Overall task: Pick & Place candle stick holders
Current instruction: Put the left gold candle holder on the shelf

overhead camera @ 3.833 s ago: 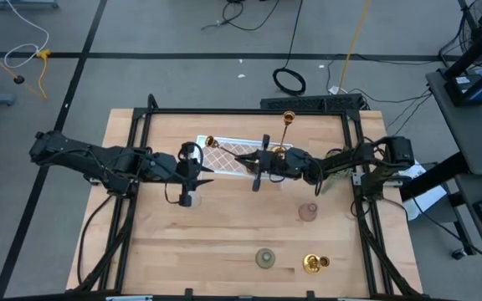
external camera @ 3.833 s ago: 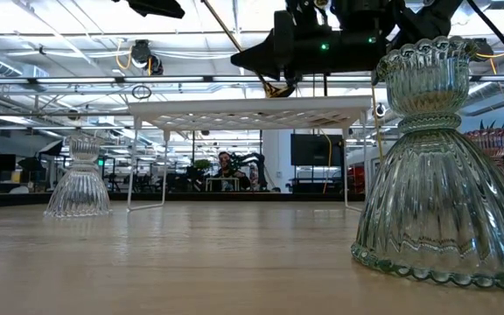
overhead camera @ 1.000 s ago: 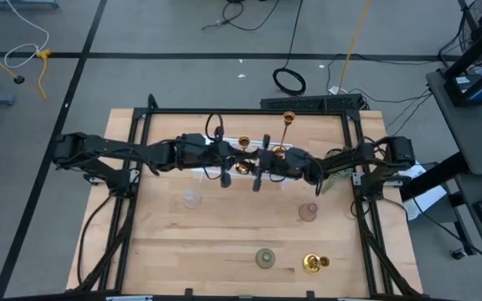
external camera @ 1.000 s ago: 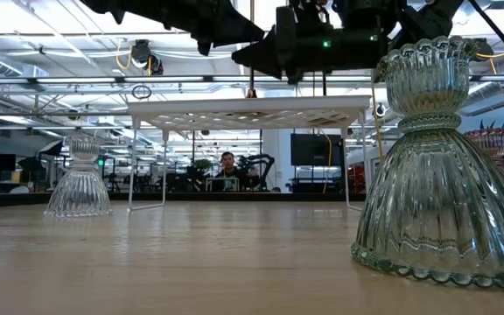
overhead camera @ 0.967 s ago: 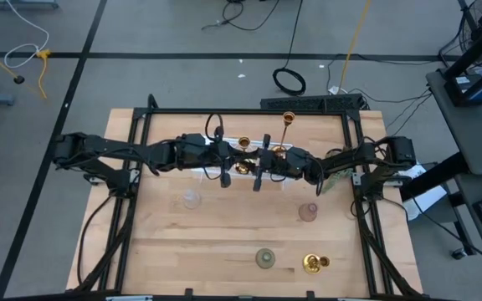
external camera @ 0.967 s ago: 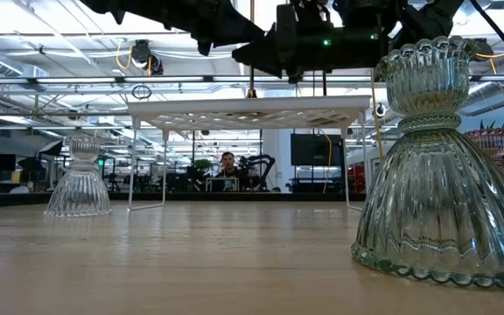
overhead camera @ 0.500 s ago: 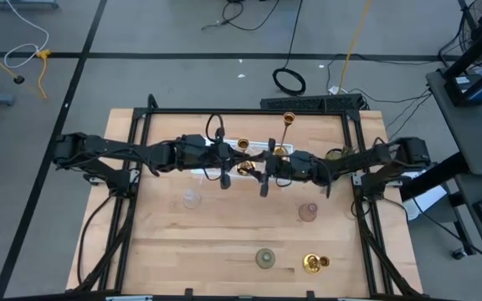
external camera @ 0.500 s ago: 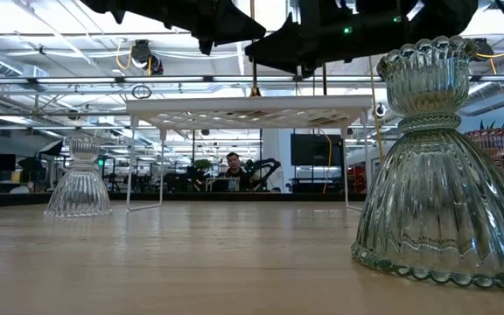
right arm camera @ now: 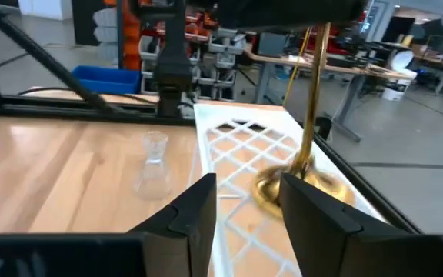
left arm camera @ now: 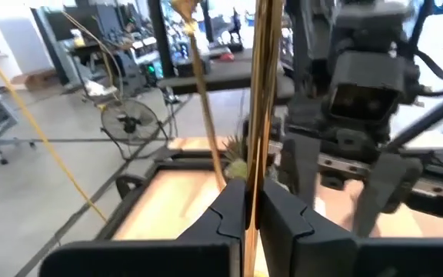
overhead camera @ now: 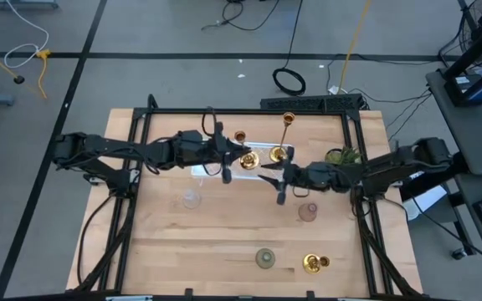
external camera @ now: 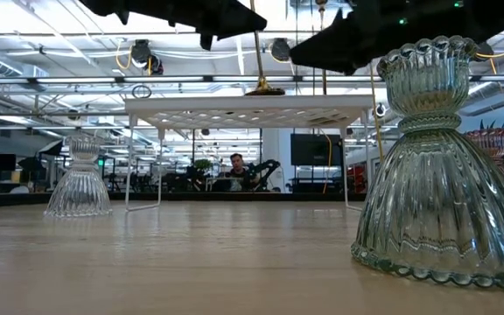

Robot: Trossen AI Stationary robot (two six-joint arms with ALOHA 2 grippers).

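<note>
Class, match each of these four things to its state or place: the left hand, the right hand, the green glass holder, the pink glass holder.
1 left hand
2 right hand
3 green glass holder
4 pink glass holder

A open, holding nothing
B next to the squat brass holder
C shut on the tall brass holder
D closest to the right hand

Pairs: 1-C, 2-A, 3-B, 4-D

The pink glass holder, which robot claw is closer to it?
Right. The right claw hovers just beside the pink glass holder; the left claw is farther off, gripping a tall gold holder over the tray.
</note>
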